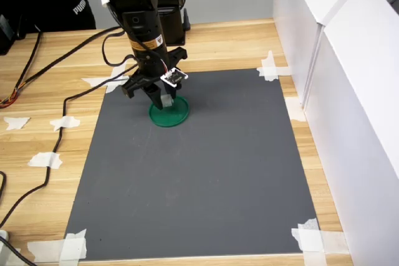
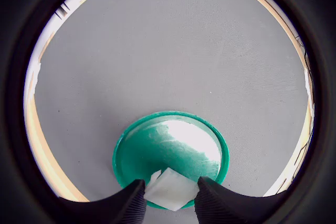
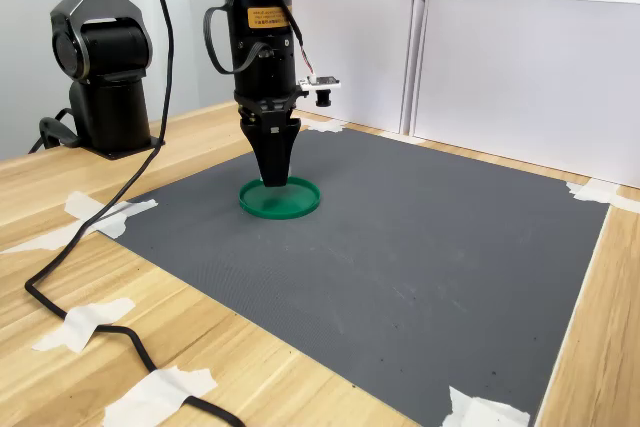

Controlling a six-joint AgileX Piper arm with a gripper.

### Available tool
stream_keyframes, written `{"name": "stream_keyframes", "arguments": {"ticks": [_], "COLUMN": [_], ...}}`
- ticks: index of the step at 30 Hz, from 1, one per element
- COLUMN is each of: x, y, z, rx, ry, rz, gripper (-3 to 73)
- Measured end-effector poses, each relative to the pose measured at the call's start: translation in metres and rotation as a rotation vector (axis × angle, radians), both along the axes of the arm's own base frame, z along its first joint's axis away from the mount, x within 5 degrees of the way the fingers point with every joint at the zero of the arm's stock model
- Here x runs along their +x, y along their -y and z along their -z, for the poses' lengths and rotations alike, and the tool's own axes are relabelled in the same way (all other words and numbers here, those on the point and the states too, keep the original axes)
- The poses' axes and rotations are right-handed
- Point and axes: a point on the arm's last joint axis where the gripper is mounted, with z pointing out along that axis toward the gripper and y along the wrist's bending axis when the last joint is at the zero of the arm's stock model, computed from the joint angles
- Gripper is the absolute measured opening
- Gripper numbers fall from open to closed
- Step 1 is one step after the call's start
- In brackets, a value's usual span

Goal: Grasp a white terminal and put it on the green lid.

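The green lid [image 1: 169, 114] [image 2: 173, 156] [image 3: 282, 200] lies flat on the grey mat, near its far left in the first exterior view. My gripper [image 1: 163, 101] [image 2: 169, 195] [image 3: 273, 179] hangs straight down over the lid's edge. In the wrist view the white terminal [image 2: 169, 189] sits pinched between the two black fingers [image 2: 128, 203], just above the lid's inside. In the second exterior view the fingers hide the terminal, and the tips reach down almost to the lid.
The grey mat [image 1: 206, 172] is taped to a wooden table at its corners [image 1: 312, 238]. White panels [image 1: 349, 91] wall off the first exterior view's right. Black cables [image 1: 56, 135] trail over the wood on the first exterior view's left, beside tape pieces. My own black arm base [image 3: 105, 77] stands behind.
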Motion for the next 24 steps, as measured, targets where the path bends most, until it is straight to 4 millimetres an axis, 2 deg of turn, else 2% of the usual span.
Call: {"name": "stream_keyframes", "arguments": {"ticks": [7,13,16,20,24], "x": [0.0,0.0,0.0,0.0,-0.003], "y": [0.001,0.001,0.001,0.002,0.002], "z": [0.0,0.0,0.0,-0.004,-0.021], "rx": [-0.011,-0.02,-0.02,-0.019,-0.014], "ry": [0.0,0.001,0.001,0.02,0.109], "rz": [-0.007,-0.013,-0.013,-0.012,-0.004], "gripper": [37.7,52.7,56.9,57.9,57.0]}}
